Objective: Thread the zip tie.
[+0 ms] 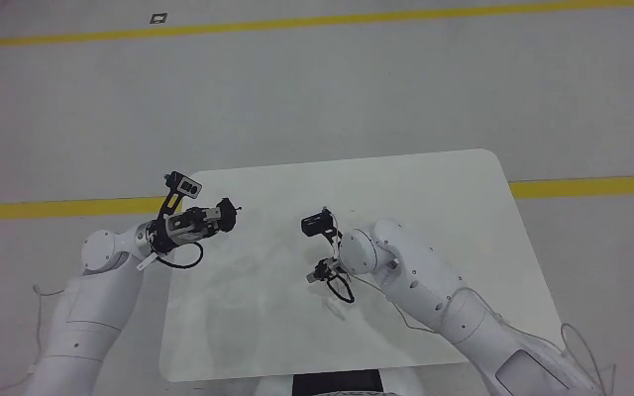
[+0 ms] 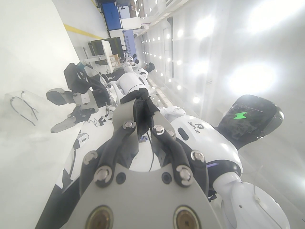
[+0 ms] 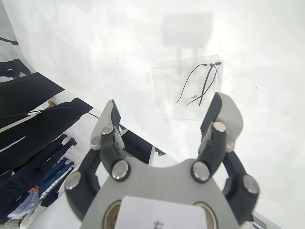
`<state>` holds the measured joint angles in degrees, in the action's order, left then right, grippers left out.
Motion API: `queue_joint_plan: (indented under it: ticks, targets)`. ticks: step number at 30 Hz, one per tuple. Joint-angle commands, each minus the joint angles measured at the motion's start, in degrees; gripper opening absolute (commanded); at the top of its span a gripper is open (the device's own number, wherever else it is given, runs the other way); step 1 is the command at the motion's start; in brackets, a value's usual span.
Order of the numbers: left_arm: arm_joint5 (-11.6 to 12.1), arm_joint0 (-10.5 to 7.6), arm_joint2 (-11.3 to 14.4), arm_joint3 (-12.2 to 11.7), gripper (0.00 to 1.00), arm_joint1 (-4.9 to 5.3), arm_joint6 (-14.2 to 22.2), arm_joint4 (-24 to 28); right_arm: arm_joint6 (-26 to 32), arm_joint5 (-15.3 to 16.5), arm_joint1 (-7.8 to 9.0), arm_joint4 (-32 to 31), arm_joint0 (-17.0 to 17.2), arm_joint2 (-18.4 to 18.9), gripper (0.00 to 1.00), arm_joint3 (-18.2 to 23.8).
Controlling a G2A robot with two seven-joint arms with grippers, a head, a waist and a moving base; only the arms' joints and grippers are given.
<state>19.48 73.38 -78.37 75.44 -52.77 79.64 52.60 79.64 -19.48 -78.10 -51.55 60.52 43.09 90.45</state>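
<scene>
Black zip ties (image 3: 202,84) lie loose on a clear flat plate (image 3: 166,77) on the white table (image 1: 446,198). My right gripper (image 3: 164,100) hovers open just above and beside the plate, with nothing between its fingers. The left wrist view shows that same gripper (image 2: 59,110) standing open next to the zip ties (image 2: 23,108). From above, the small dark loop by the right gripper (image 1: 319,270) is its own cable. My left gripper (image 2: 143,103) is shut, raised over the table's left edge (image 1: 226,213). It holds a bunched black thing.
The table's near edge runs well behind the right gripper. Its rounded far right corner (image 1: 490,158) is bare, as is the far half. Yellow floor lines (image 1: 297,22) run beyond the table.
</scene>
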Motion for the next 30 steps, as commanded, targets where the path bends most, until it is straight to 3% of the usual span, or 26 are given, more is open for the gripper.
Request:
queue_joint_plan:
  ticks: [1, 16, 22, 30]
  targets:
    - [0.0, 0.0, 0.0, 0.0, 0.0, 0.0, 0.0, 0.0, 0.0, 0.0, -0.14, -0.6, 0.3, 0.1, 0.28, -0.1]
    - [0.0, 0.0, 0.0, 0.0, 0.0, 0.0, 0.0, 0.0, -1.4, 0.0, -3.13, -6.0, 2.6, 2.1, 0.12, -4.3]
    - [0.0, 0.0, 0.0, 0.0, 0.0, 0.0, 0.0, 0.0, -2.0, 0.0, -4.57, -7.4, 2.9, 2.4, 0.17, -7.1]
    - [0.0, 0.0, 0.0, 0.0, 0.0, 0.0, 0.0, 0.0, -2.0, 0.0, -6.44, -10.8, 3.2, 3.4, 0.16, -9.7]
